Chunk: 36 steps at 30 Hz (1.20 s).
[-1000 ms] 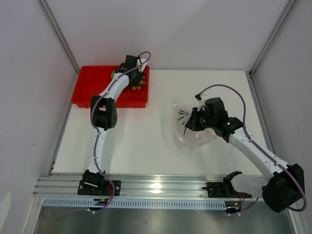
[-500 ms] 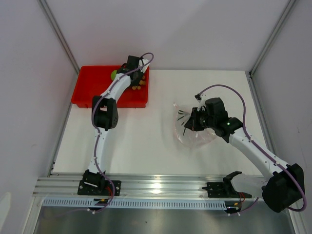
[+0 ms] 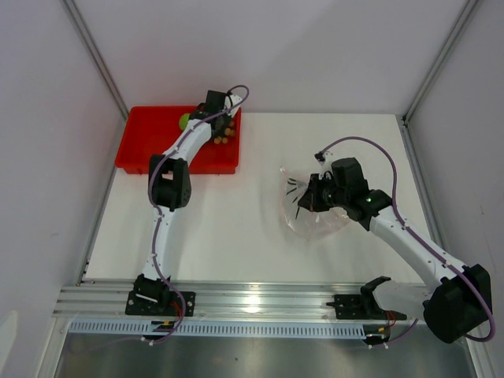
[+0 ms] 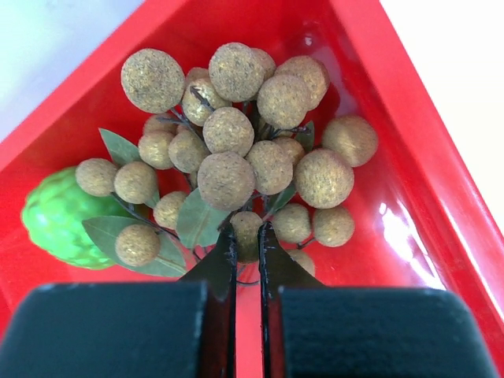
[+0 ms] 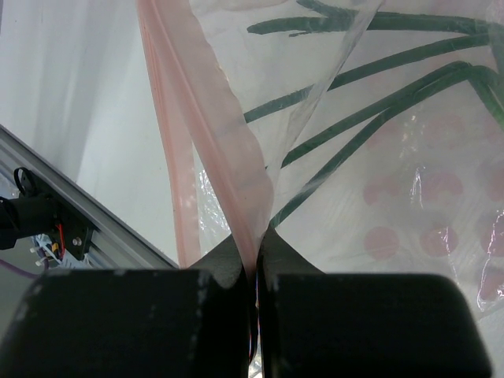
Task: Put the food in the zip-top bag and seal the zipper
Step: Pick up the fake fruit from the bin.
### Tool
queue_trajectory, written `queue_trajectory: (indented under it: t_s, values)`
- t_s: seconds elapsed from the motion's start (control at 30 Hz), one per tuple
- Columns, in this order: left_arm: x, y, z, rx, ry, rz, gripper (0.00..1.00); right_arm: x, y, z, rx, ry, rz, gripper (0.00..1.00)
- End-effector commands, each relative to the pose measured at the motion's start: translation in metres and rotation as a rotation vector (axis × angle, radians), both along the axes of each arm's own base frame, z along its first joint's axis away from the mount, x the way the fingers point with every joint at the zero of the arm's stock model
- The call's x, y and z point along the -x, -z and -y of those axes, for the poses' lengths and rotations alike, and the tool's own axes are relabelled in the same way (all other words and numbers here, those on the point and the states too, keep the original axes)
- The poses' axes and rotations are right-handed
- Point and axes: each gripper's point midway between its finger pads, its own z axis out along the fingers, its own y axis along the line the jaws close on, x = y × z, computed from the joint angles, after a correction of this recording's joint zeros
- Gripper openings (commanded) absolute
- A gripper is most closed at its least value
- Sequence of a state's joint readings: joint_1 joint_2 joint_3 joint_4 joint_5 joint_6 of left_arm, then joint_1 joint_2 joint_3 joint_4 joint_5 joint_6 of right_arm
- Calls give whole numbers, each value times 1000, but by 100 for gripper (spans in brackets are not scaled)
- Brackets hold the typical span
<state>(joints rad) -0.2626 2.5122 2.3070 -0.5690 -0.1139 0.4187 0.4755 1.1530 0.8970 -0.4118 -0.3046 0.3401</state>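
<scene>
Left gripper is inside the tray, at its far right corner. The jaws are pressed almost together with only a thin slit between them. The tips pinch the near edge of the bunch, on a thin stem just under one tan fruit. The bunch lies on the tray floor with a few green leaves under it. The lime is also in the tray, just left of the bunch and touching its leaves, not gripped.

Right gripper is well right of the tray, over the table. Its jaws are clamped tight, pinching the bag at its mouth edge. The pinkish zipper runs straight into the pinch. The bag's mouth is lifted and gapes toward the tray. The rest of the bag lies crinkled on the table.

The bag is empty, its thin dark green leaves printed on the film.

The bag's print also has pale pink round spots; no letters are legible.
</scene>
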Motion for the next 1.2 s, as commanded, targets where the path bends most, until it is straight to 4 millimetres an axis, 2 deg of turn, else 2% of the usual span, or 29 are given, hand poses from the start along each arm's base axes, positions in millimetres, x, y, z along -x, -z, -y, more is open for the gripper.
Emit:
queue_trajectory:
  t_s: [0.0, 0.07, 0.1, 0.13, 0.17, 0.27, 0.3, 0.33, 0.37, 0.4, 0.43, 0.5, 0.53, 0.6, 0.63, 0.7, 0.73, 0.83, 0.87, 0.9, 0.97, 1.0, 1.03, 1.1, 1.17]
  values:
    - [-7, -22, -5, 9, -69, 96, 1, -4, -11, -4, -37, -1, 32, 0]
    - [-2, -39, -7, 35, -92, 131, 1, -4, -11, -3, -36, 5, 32, 0]
    - [3, -37, -9, 36, -101, 128, 1, -5, -10, -3, -34, 10, 28, 0]
    - [3, -45, -14, 34, -125, 153, 1, -5, -10, -2, -35, 15, 25, 0]
    - [6, -62, -16, 53, -150, 176, 0, -5, -12, -3, -37, 12, 25, 0]
    - [14, -88, -18, 88, -191, 187, 1, -6, -12, -3, -32, 28, 4, 0]
    - [19, -109, -18, 111, -200, 215, 1, -8, -14, -3, -35, 30, 5, 0]
    - [22, -120, -19, 125, -209, 226, 0, -8, -12, -4, -33, 31, -7, 0]
    - [27, -128, -19, 147, -226, 225, 0, -9, -13, -5, -37, 35, -11, 0]
    - [34, -149, -20, 167, -230, 249, 1, -10, -15, -6, -38, 34, -12, 0]
    - [39, -159, -20, 178, -234, 259, 0, -11, -15, -6, -38, 39, -19, 0]
    - [51, -171, -22, 195, -257, 255, 1, -12, -13, -6, -35, 45, -31, 0]
    - [60, -189, -21, 215, -264, 274, 1, -15, -14, -6, -25, 55, -39, 0]
    - [77, -200, -19, 225, -263, 257, 0, -19, -16, -5, -19, 70, -46, 0]
    - [89, -220, -19, 243, -261, 277, 1, -22, -22, -6, -24, 74, -33, 0]
    - [113, -228, -7, 277, -236, 234, 1, -24, -23, -5, -18, 83, -41, 0]
    - [131, -255, -2, 324, -203, 263, 0, -25, -24, -5, -15, 88, -42, 0]
    - [172, -260, 15, 414, -155, 214, 0, -28, -31, -4, -17, 106, -32, 0]
    - [195, -286, 18, 507, -152, 239, 1, -31, -33, -3, -18, 116, -27, 0]
    - [211, -271, 26, 532, -127, 181, 1, -31, -33, -3, -15, 122, -32, 0]
    - [242, -288, 49, 686, -34, 145, 0, -31, -35, -4, -22, 126, -35, 0]
    - [270, -316, 54, 762, 32, 182, 1, -31, -34, -4, -23, 130, -39, 0]
    - [287, -300, 71, 839, 97, 102, 1, -30, -34, -4, -24, 133, -38, 0]
    - [326, -316, 78, 935, 178, 100, 1, -30, -31, -2, -17, 143, -44, 0]
    - [358, -315, 97, 1043, 275, 12, 0, -30, -29, -3, -19, 143, -44, 0]
